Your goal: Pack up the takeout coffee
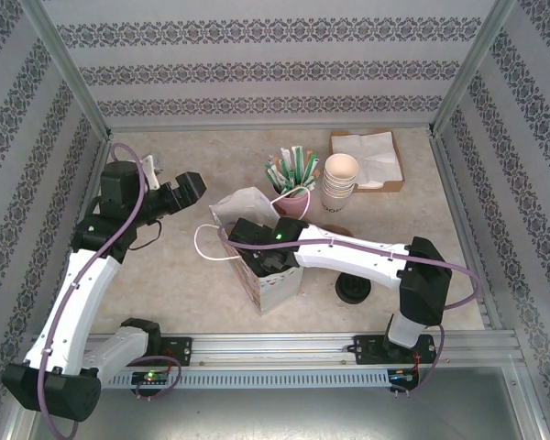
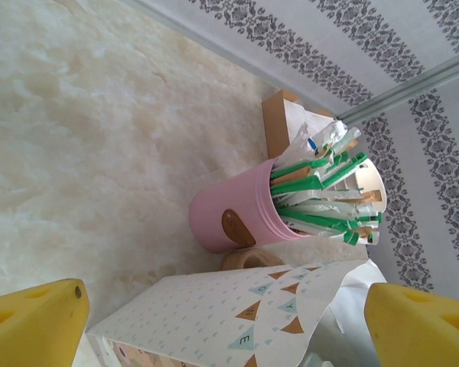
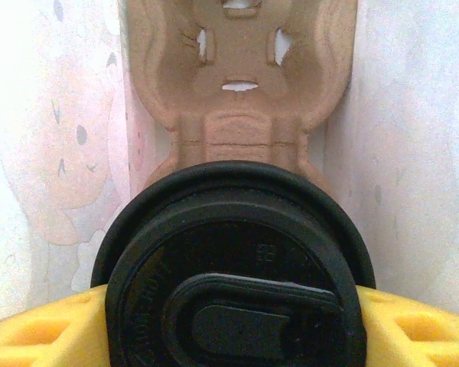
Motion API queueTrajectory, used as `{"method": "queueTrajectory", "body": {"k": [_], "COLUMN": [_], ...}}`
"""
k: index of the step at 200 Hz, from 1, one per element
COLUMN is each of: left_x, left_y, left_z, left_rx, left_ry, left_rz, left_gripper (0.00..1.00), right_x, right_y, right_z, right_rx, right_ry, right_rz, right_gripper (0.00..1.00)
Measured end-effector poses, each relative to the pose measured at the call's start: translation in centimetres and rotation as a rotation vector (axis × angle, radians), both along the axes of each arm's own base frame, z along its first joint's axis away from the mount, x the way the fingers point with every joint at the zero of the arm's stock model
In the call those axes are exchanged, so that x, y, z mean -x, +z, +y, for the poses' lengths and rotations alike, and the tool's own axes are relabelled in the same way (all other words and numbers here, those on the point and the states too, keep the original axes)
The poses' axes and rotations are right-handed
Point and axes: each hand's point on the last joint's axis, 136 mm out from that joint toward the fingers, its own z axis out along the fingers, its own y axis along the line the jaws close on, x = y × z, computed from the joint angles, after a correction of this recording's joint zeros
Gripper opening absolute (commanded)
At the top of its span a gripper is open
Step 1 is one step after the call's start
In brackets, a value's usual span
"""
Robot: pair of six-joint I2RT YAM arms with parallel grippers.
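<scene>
One takeout coffee (image 3: 233, 264) is gripped between the two yellow fingers (image 3: 38, 332) of the right pincer (image 3: 229, 329) inside one paper bag (image 1: 280, 282), one brown pulp carrier (image 3: 237, 76) being seen just beyond it, while the left pincer (image 2: 226, 321) is held open, one pink pot (image 2: 237, 218) of sachets standing ahead of it.

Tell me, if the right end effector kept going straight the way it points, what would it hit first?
Likely the brown cardboard cup tray inside the paper bag: the right end effector holds the coffee cup just before it, though depth is unclear.
</scene>
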Motion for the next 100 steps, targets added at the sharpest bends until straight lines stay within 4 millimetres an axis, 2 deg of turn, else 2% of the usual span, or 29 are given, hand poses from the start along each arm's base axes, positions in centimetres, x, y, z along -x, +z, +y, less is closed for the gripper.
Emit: {"method": "queueTrajectory", "body": {"k": [100], "left_x": [-0.2], "left_y": [0.4], "left_z": [-1.7], "left_rx": [-0.003], "left_ry": [-0.077], "left_rz": [0.011], "left_gripper": [0.93], "right_x": [0.0], "right_y": [0.2], "right_z": [0.0], "right_rx": [0.001], "right_ry": [0.005], "right_rz": [-0.003], "right_gripper": [0.49]}}
